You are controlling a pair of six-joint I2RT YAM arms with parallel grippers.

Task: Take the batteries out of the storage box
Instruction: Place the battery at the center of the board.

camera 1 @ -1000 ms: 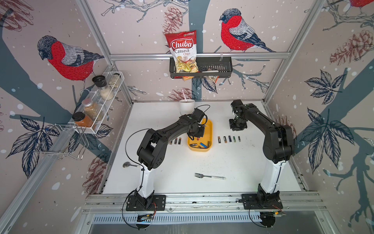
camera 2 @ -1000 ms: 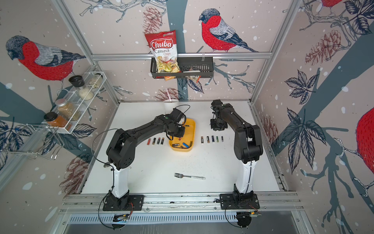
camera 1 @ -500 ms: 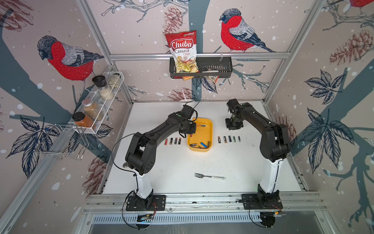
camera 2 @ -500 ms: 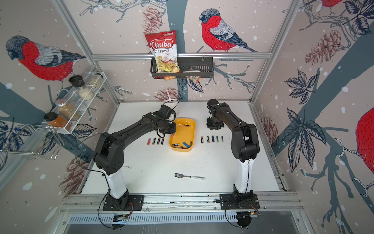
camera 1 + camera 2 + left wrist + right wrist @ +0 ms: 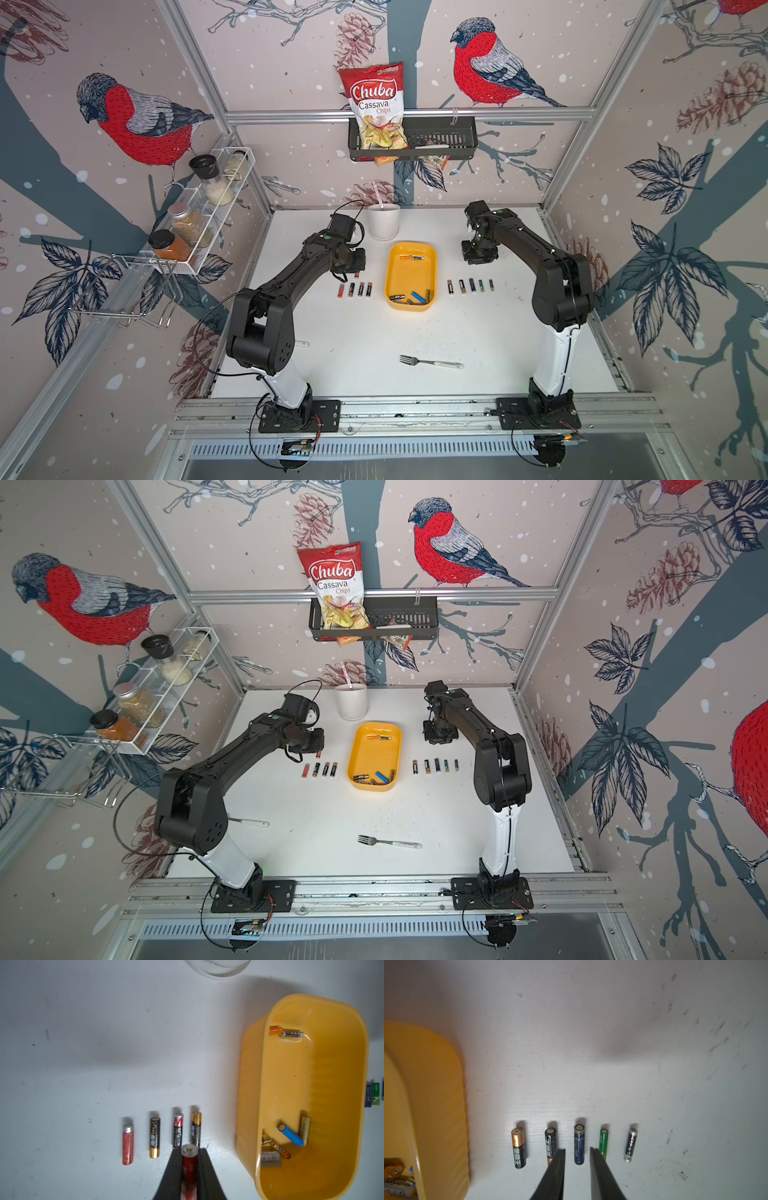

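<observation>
The yellow storage box [image 5: 392, 266] [image 5: 356, 746] lies mid-table. A pair of batteries [image 5: 412, 257] rests at its far end and several more [image 5: 291, 1136] at its near end. My left gripper [image 5: 189, 1150] [image 5: 355, 272] is left of the box, shut on a red battery [image 5: 189, 1160]. It hovers over the far ends of a row of several batteries [image 5: 354, 289] [image 5: 154, 1136]. Right of the box, my right gripper [image 5: 577, 1149] [image 5: 478, 259] hangs open and holds nothing. It is just behind another row of batteries [image 5: 469, 286] [image 5: 579, 1142].
A white cup [image 5: 384, 221] stands behind the box. A fork [image 5: 430, 362] lies near the front, and a utensil handle [image 5: 249, 822] shows by the left arm's base. A spice rack [image 5: 199, 208] and a black basket with a chips bag [image 5: 411, 141] hang on the walls.
My left gripper has moved left from over the box to above the left row, carrying the red battery. The right gripper has shifted slightly left.
</observation>
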